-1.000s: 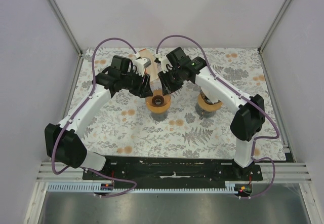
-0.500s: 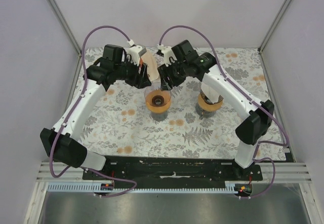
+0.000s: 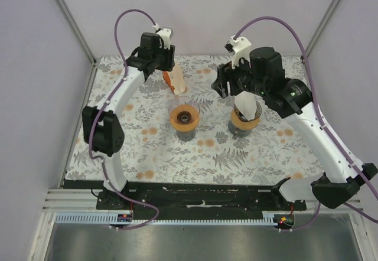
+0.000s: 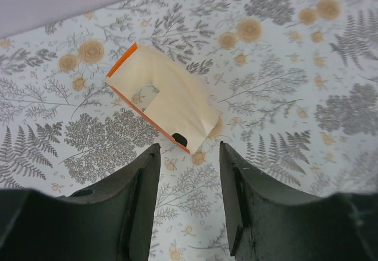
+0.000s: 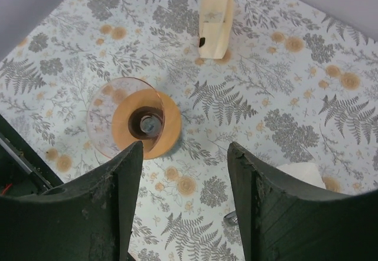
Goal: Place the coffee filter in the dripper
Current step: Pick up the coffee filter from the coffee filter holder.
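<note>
A glass dripper (image 3: 184, 117) with an orange ring stands mid-table and holds no filter; the right wrist view shows it (image 5: 139, 125) from above. Behind it an orange holder of cream coffee filters (image 3: 175, 82) stands upright, and it also shows in both wrist views (image 4: 162, 98) (image 5: 215, 16). My left gripper (image 3: 161, 67) hangs high above the holder, open and holding nothing (image 4: 189, 155). My right gripper (image 3: 224, 88) is raised to the right of the dripper, open and holding nothing (image 5: 185, 155).
A second dripper (image 3: 244, 122) with a white filter (image 3: 246, 104) in it stands to the right of the first; its filter shows at the right wrist view's lower right (image 5: 301, 173). The floral cloth (image 3: 147, 149) covers the table, with grey walls on three sides.
Both arms have drawn back from the filter holder and dripper, the left toward the back, the right up and to the right. The right jaws have widened.
</note>
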Motion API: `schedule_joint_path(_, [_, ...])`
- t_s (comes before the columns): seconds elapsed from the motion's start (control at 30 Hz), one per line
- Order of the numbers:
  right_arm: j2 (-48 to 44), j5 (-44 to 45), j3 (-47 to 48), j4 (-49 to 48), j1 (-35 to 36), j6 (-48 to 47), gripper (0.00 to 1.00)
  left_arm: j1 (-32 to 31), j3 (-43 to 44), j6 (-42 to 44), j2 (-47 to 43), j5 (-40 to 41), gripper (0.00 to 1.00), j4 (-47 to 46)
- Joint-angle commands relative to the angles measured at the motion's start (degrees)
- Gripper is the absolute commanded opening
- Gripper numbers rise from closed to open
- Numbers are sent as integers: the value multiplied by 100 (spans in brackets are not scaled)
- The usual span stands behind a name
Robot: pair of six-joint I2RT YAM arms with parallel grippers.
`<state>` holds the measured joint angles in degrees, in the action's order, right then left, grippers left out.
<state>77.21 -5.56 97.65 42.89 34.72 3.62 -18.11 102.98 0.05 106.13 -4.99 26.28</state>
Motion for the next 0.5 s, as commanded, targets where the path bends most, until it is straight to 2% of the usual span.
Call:
schedule_joint_path(0.0, [110,459,-456,-176,-9,-19,66,-26,582,-182,802,833,51,-386])
schedule_joint_path(0.2, [233,749,-659,-150,-27,-19,66,-70,1267,-120,1823,957,50,-449])
schedule_joint_path(0.47, [444,776,-545,-71,-53,34,66,-123,1488,-23,2316,930,52,-536])
